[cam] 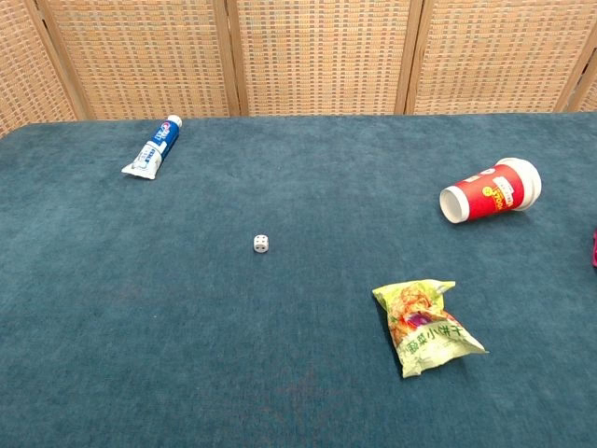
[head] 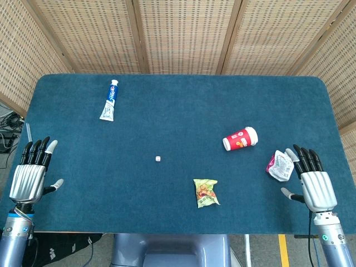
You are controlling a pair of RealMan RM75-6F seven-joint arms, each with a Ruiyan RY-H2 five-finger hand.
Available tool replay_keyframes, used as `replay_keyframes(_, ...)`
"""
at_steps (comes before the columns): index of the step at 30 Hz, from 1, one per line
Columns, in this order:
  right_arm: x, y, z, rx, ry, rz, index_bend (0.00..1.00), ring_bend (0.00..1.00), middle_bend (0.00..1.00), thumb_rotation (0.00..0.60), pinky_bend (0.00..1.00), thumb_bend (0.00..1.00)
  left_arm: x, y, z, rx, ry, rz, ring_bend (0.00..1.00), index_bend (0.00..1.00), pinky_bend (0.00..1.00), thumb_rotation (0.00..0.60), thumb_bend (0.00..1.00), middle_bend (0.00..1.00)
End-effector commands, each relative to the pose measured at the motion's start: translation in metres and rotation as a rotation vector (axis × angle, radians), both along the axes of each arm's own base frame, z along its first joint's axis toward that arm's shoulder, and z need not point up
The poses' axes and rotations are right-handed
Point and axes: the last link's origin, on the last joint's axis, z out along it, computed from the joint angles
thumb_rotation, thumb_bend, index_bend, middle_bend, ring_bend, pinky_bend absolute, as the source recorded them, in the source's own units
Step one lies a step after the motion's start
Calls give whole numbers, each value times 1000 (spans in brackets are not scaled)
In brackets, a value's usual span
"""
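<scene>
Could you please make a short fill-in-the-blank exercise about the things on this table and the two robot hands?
1. The red cup lies on its ____.
2. The small white ____ sits near the middle of the table.
3. The crumpled wrapper lies by the ____ robot hand.
4. The toothpaste tube lies at the far side, nearer the ____ robot hand.

Missing words: side; die; right; left

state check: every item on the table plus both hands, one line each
Blue-and-white toothpaste tube: lying flat, cap on, far left.
Red paper cup with white lid: tipped on its side, lid on.
Small white die: resting mid-table.
Green snack packet: lying flat, crumpled.
Pink-and-white crumpled wrapper: lying near the right hand.
Left robot hand: open, empty.
Right robot hand: open, empty.
</scene>
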Motion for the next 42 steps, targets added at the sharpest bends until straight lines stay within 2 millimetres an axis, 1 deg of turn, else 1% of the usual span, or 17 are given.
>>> replay_keyframes(1, 0, 0, 0, 0, 0, -1, 51, 0, 0, 600, 0, 64, 0, 0, 0, -1, 0, 0, 0, 0, 0, 600, 0, 0)
replay_keyframes(16, 0, 0, 2, -9, -5, 0, 51, 0, 0, 600, 0, 64, -2, 3, -1, -8, -2, 5, 0, 0, 0, 600, 0, 0)
replay_keyframes(21, 0, -3, 5, -18, -16, -6, 51, 0, 0, 600, 0, 64, -3, 6, -5, -24, 2, 3, 0, 0, 0, 600, 0, 0)
replay_keyframes(26, -2, -5, 7, -24, -33, -14, 51, 0, 0, 600, 0, 63, 0, 13, -10, -35, 9, -4, 0, 1, 0, 600, 0, 0)
replay_keyframes(29, -5, -7, 7, -17, -36, -25, 51, 0, 0, 600, 0, 64, 7, 23, -14, -46, -4, -10, 0, 47, 0, 600, 6, 0)
replay_keyframes(32, -5, -8, 7, -14, -42, -24, 51, 0, 0, 600, 0, 63, 20, 37, -19, -59, -16, -29, 0, 112, 0, 600, 28, 0)
replay_keyframes(37, -5, -9, 8, -16, -54, -23, 51, 0, 0, 600, 0, 64, 51, 66, -32, -110, -61, -52, 0, 212, 0, 600, 28, 0)
replay_keyframes(42, -9, -9, 10, -14, -66, -33, 51, 0, 0, 600, 0, 63, 81, 94, -53, -178, -78, -42, 0, 272, 0, 600, 29, 0)
